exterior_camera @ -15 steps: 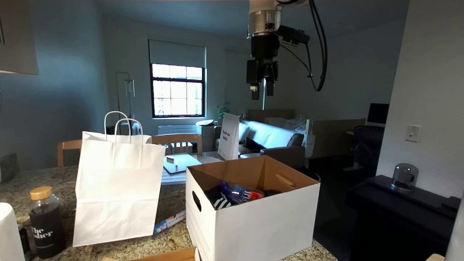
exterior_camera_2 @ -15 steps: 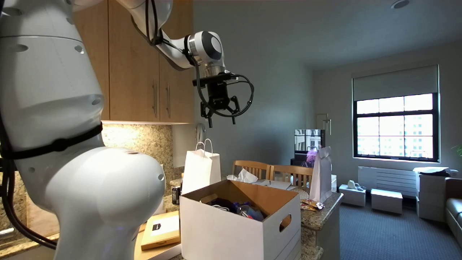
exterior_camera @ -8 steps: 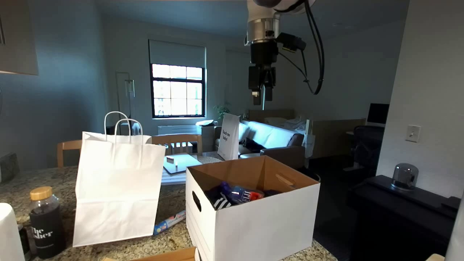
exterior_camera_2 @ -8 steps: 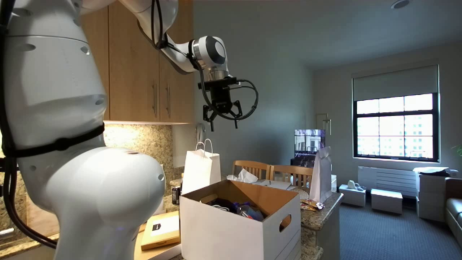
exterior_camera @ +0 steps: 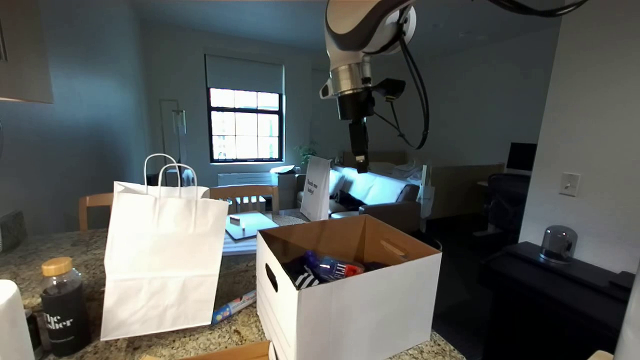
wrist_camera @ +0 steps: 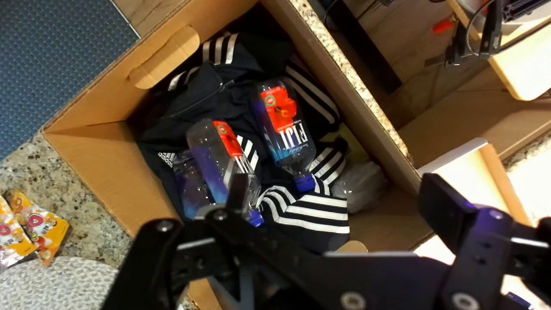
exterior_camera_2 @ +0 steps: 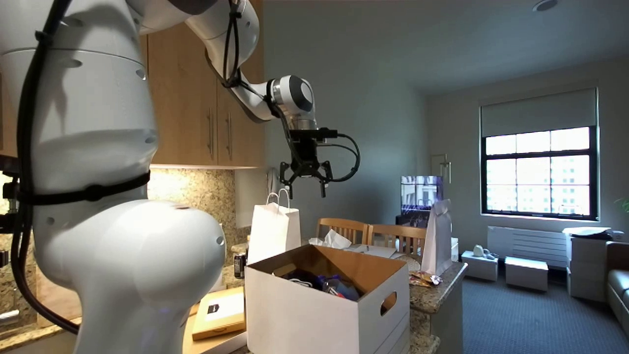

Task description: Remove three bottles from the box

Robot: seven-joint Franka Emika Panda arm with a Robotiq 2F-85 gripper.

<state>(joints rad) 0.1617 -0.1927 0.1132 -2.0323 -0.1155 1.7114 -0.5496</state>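
The Robotiq gripper (exterior_camera_2: 306, 191) hangs above the white cardboard box (exterior_camera_2: 302, 314), jaws spread wide with nothing between them. Below, inside the box, a FIJI bottle (wrist_camera: 284, 129) lies label up, blue cap (wrist_camera: 304, 183) at its lower end in the wrist view. Beside it lies a matching bottle (wrist_camera: 221, 159), overlapping what may be a third bottle (wrist_camera: 193, 185), too much hidden to be sure. These should be light, smooth, thin-walled plastic that dents under a hard squeeze; mid-label, gripped across the width, seems the best hold. Under them, the dark Adidas garment (wrist_camera: 234, 99) looks soft and could get pinched along.
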